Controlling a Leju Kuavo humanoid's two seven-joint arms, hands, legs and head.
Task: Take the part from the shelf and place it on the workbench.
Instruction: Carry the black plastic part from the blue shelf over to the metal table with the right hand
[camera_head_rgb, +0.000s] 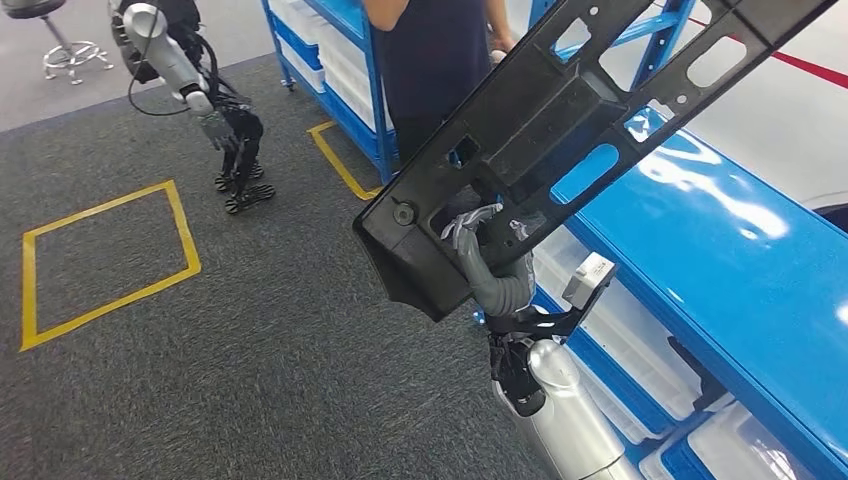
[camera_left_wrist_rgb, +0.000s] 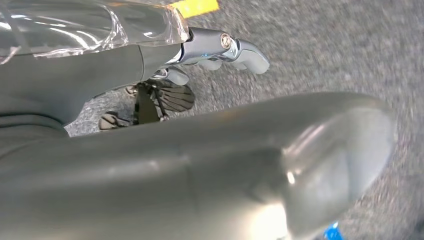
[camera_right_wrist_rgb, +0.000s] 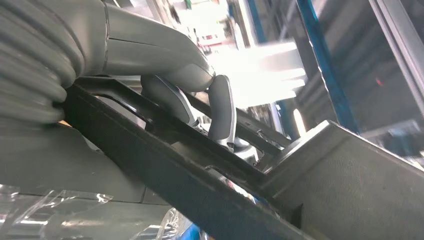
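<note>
Right hand (camera_head_rgb: 487, 238) grips the long black moulded plastic part (camera_head_rgb: 560, 130), fingers (camera_right_wrist_rgb: 220, 112) hooked through an opening near its lower end; the part slants up above the glossy blue workbench (camera_head_rgb: 720, 270), clear of its top. Left hand (camera_left_wrist_rgb: 220, 50) hangs over grey carpet (camera_head_rgb: 250, 350), fingers loosely curled, holding nothing. Beyond the part, a person in dark clothing (camera_head_rgb: 430, 60) stands beside a blue shelf rack (camera_head_rgb: 340, 60)

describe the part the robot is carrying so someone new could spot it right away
Start at the long glossy blue bench on the right of the head view. Slanting up over its near edge is the part, gripped from below by the right hand. It is a long black plastic frame with slots showing blue through them, unlike the white bins below.
</note>
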